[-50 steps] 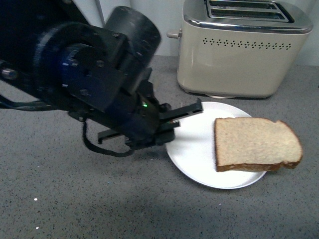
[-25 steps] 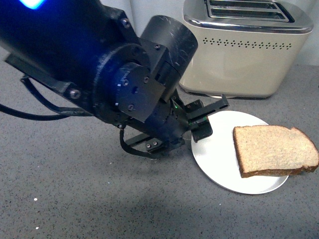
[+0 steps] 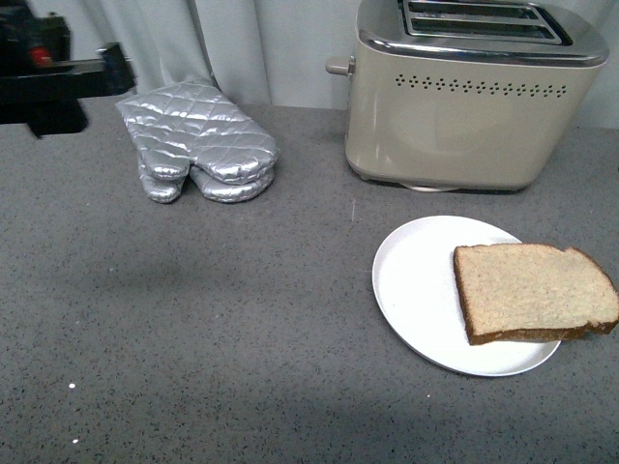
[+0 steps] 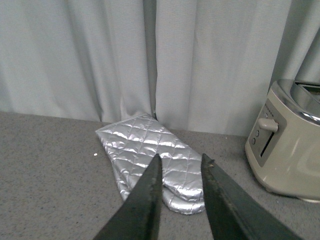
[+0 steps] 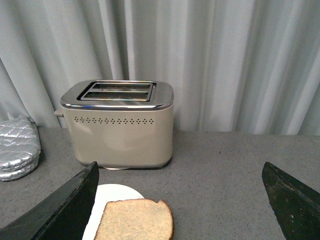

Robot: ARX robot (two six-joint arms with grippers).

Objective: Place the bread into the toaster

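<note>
Your left arm [image 3: 58, 77], which crowded the front view half a second ago with its tip at the left rim of the plate [image 3: 414, 290], has pulled away to the far upper-left corner, and that uncovers a silver quilted oven mitt [image 3: 198, 145] lying left of the toaster [image 3: 464, 116]. The bread [image 3: 532, 290] has not moved in that half second: it lies flat on the right side of the plate, its right edge overhanging the rim, in front of the toaster and apart from it. So nothing is picked up yet, and the slice looks easier to reach from your right side. The left fingers [image 4: 145, 200] stand only a narrow gap apart with nothing between them, aimed toward the mitt. The right fingers [image 5: 65, 210] are spread wide and empty, with the bread low between them and the toaster straight beyond. Both toaster slots [image 3: 479, 19] show dark and seem unoccupied. The table [image 3: 193, 338] is a grey speckled surface, flat and matte, and a pale pleated curtain [image 5: 225, 65] closes off the room behind it.
</note>
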